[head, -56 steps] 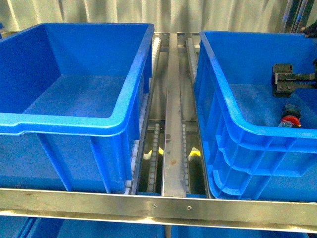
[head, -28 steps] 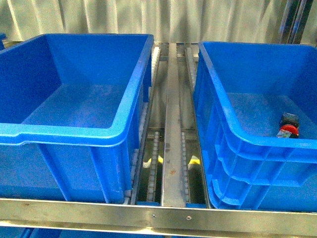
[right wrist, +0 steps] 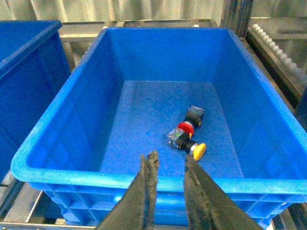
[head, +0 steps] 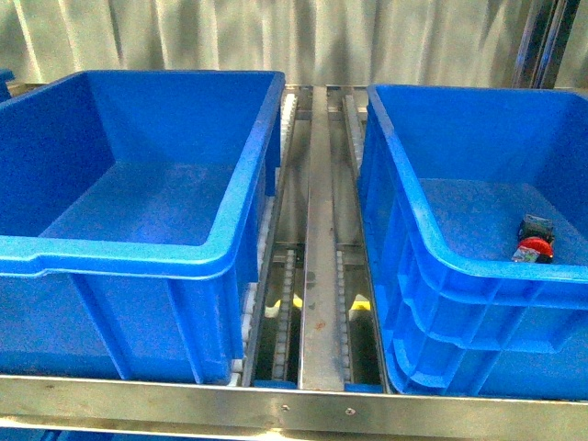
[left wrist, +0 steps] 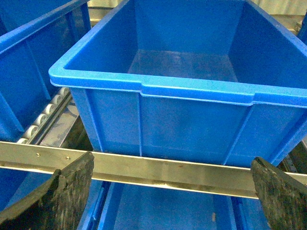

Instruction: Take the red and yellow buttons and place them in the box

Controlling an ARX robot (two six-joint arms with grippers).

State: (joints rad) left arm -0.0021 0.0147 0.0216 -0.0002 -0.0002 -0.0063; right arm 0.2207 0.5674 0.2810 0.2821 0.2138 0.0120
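Note:
The blue box stands on the right, and it fills the right wrist view. On its floor lie the red button and the yellow button, close together on dark bodies. In the front view only the red button shows, just behind the rim. My right gripper hangs open above the box's near rim with nothing between its fingers. My left gripper is wide open and empty, in front of the steel rail. Neither arm shows in the front view.
A second blue crate, empty inside, stands on the left, seen also as crate. Between the two crates run roller tracks and a steel bar. A steel rail crosses the front, with more blue crates below it.
A second ago a dark gripper hung inside the right box above the red button. It has left the front view. The red button has stayed where it was.

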